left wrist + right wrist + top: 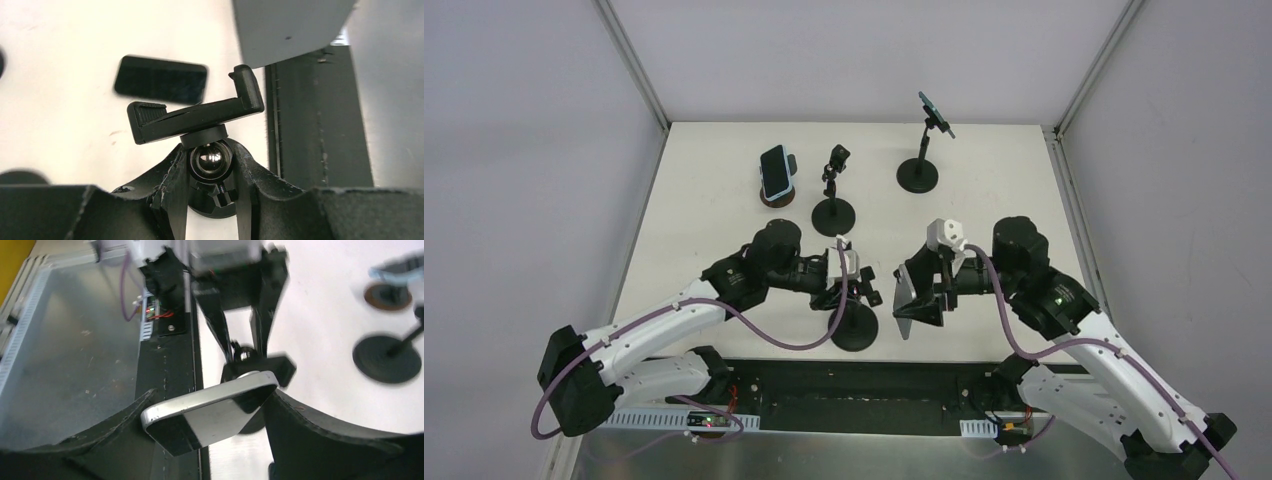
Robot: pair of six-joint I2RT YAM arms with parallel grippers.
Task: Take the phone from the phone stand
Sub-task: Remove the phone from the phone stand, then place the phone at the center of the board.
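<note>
top view, phone: the grey phone [907, 305] is out of the phone stand [855, 328]. It is pinched in the right tool [927, 293], just beside the stand's head, over the near edge of the desk [714, 215].
top view, left tool: the left tool [849, 288] is pressed onto the stand's neck and braces it.
top view, other holders: the far-left stand [774, 198] carries a handset [776, 172]. The tall stand [918, 172] carries a teal one, and the middle stand [834, 212] carries nothing.
left wrist, clamp: the clamp [195, 114] holds nothing. The ball joint [210, 157] below it sits between the tool's fingers [172, 185].
left wrist, phone: its grey back covers part of the top edge, right of the middle, apart from the clamp.
right wrist, grip: the phone lies tilted between the padded fingers [310, 430], which close on opposite edges (which edges, I cannot tell).
handling, judged: the phone looks stiff and flat, light enough for one tool. Its smooth metal rim is likely slippery, and its glass would not survive a drop.
where to hold, judged: grip the two long edges near the middle and keep off the screen.
</note>
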